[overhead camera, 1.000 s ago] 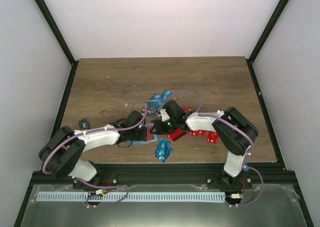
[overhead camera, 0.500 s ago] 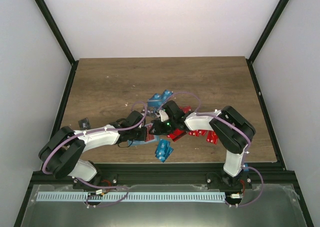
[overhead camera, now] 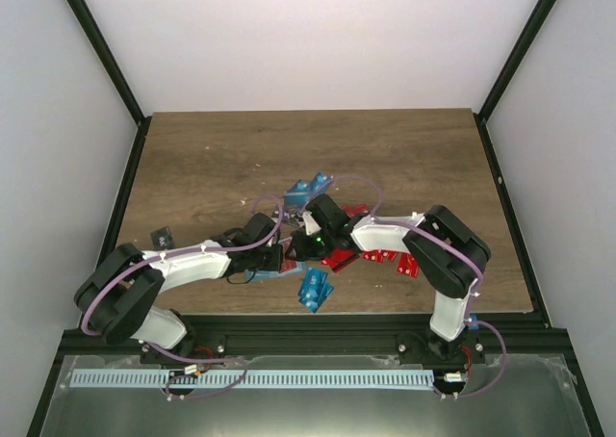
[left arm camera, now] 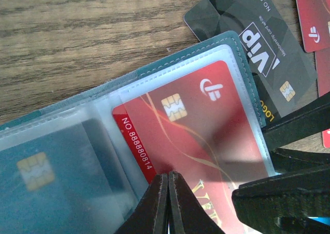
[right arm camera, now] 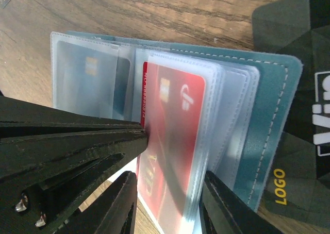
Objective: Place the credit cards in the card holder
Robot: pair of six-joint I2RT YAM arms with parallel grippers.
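Left pincer (left arm camera: pixel 168 176) clenched, pinning card holder (right arm camera: pixel 269 107); right pincer (right arm camera: pixel 169 185) part open at red card (right arm camera: pixel 175 115): push straight, fully into sleeve (right arm camera: pixel 219 97).

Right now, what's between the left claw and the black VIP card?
Left wrist view: the red card, tucked in a clear sleeve of the card holder, then the holder's teal edge.
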